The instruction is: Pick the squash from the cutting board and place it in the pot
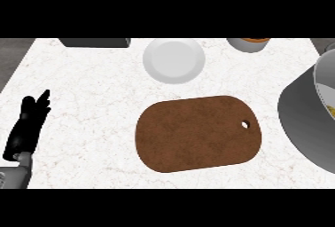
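The brown oval wooden cutting board (198, 134) is lying bare on the white marbled worktop (85, 88). A sliver of yellow, likely the squash (331, 109), is showing inside the large grey metal pot (307, 115) at right. The black left hand (29, 122) is resting open, fingers up. No right hand is showing. Best step: confirming placement and keeping clear.
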Action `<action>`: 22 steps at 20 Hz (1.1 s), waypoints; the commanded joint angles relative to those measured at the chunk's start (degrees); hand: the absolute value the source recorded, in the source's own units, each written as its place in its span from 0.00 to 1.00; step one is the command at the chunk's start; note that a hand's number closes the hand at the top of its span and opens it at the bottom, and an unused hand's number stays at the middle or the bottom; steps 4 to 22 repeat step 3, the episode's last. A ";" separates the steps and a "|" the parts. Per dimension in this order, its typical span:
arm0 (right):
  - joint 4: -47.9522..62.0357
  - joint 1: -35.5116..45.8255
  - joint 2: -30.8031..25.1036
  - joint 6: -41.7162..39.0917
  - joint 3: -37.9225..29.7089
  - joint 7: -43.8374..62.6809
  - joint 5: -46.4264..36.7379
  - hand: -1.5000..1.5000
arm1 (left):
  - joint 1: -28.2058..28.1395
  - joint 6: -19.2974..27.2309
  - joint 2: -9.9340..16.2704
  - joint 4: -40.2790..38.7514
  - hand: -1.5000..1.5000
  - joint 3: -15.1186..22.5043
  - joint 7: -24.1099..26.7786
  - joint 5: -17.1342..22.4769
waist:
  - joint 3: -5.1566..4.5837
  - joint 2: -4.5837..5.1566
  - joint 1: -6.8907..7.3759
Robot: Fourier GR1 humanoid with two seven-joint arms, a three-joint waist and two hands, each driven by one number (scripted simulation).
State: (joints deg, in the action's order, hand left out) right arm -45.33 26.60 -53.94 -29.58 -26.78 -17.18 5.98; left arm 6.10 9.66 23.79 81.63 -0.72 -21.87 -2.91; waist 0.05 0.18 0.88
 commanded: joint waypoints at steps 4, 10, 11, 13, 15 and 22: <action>16.03 3.50 -7.08 -2.41 -6.88 -3.36 2.63 0.00 | -1.22 1.19 -2.04 0.24 0.50 0.59 2.01 -1.29 | 0.14 0.45 0.79; 16.03 3.50 -7.08 -2.41 -6.88 -3.36 2.63 0.00 | -1.22 1.19 -2.04 0.24 0.50 0.59 2.01 -1.29 | 0.14 0.45 0.79; 16.03 3.50 -7.08 -2.41 -6.88 -3.36 2.63 0.00 | -1.22 1.19 -2.04 0.24 0.50 0.59 2.01 -1.29 | 0.14 0.45 0.79; 16.03 3.50 -7.08 -2.41 -6.88 -3.36 2.63 0.00 | -1.22 1.19 -2.04 0.24 0.50 0.59 2.01 -1.29 | 0.14 0.45 0.79; 16.03 3.50 -7.08 -2.41 -6.88 -3.36 2.63 0.00 | -1.22 1.19 -2.04 0.24 0.50 0.59 2.01 -1.29 | 0.14 0.45 0.79; 16.03 3.50 -7.08 -2.41 -6.88 -3.36 2.63 0.00 | -1.22 1.19 -2.04 0.24 0.50 0.59 2.01 -1.29 | 0.14 0.45 0.79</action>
